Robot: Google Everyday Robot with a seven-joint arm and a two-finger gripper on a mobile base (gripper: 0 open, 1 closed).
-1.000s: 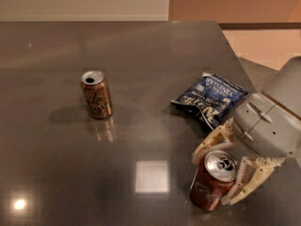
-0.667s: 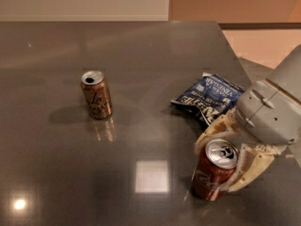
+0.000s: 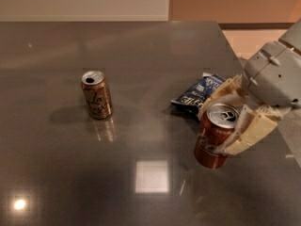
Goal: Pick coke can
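The red coke can [image 3: 212, 138] with white lettering and a silver top is at the right of the dark table [image 3: 141, 55]. My gripper [image 3: 233, 119] comes in from the right and is shut on the can, one cream finger behind its top and one along its right side. The can is tilted and seems lifted a little off the table surface.
A gold-tan can [image 3: 96, 94] with dark script stands upright left of centre. A dark blue chip bag [image 3: 200, 94] lies just behind the coke can. The table's right edge runs close to my arm, with a light floor beyond it.
The gripper has closed on the coke can and raised it slightly, moving up and back. The can now tilts. The gold-tan can and the bag have not moved.
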